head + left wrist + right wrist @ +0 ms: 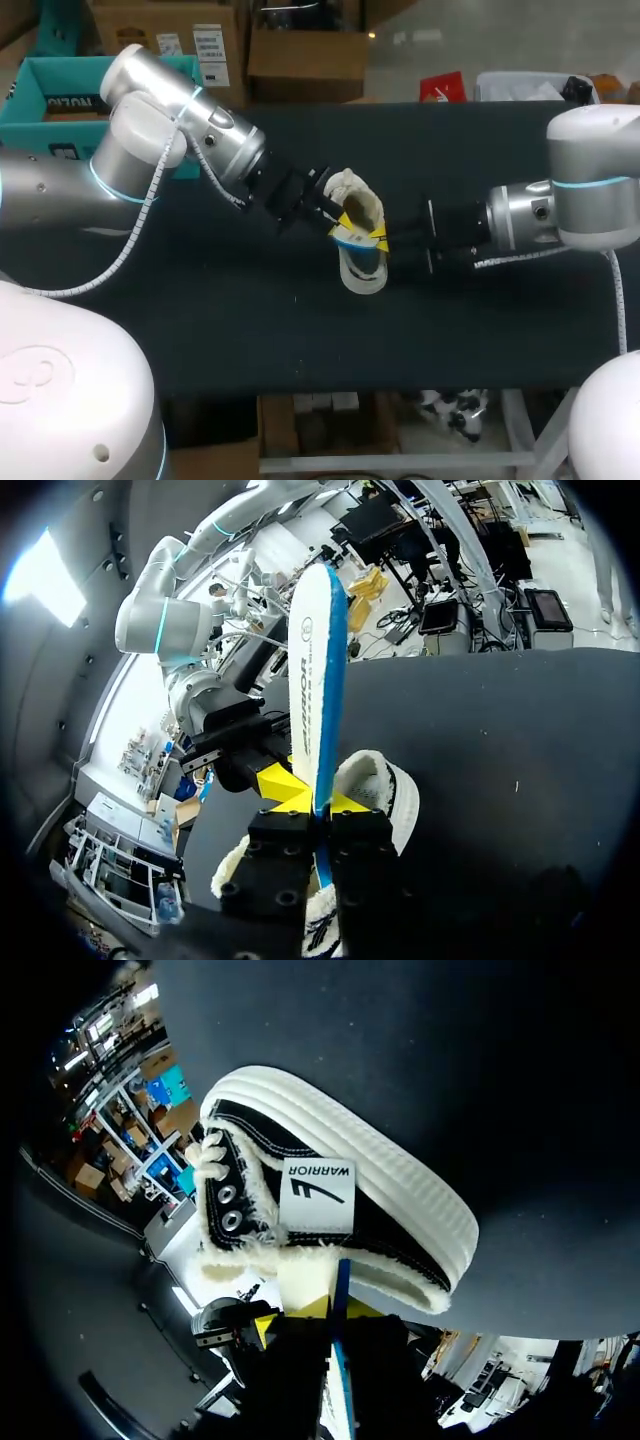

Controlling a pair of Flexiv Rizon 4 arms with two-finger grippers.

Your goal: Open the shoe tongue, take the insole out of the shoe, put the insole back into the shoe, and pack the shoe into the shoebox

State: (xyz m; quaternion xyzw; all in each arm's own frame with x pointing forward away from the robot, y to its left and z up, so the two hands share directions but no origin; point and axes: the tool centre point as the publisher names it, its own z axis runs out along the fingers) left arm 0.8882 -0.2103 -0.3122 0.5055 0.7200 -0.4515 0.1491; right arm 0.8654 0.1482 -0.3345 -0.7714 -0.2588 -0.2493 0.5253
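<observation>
The shoe [358, 203] lay at the middle of the table [300, 330], with the insole [362, 272] across the middle of it in the frame. The left gripper [333, 222] came in from the upper left and the right gripper [387, 243] from the right. They met at the insole, each pinching it between its fingers. A box [45, 90] stood at the upper left, past the table's edge.

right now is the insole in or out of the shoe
Mostly out: the insole stands outside the shoe, pinched in the left gripper; its lower end is hidden.
</observation>
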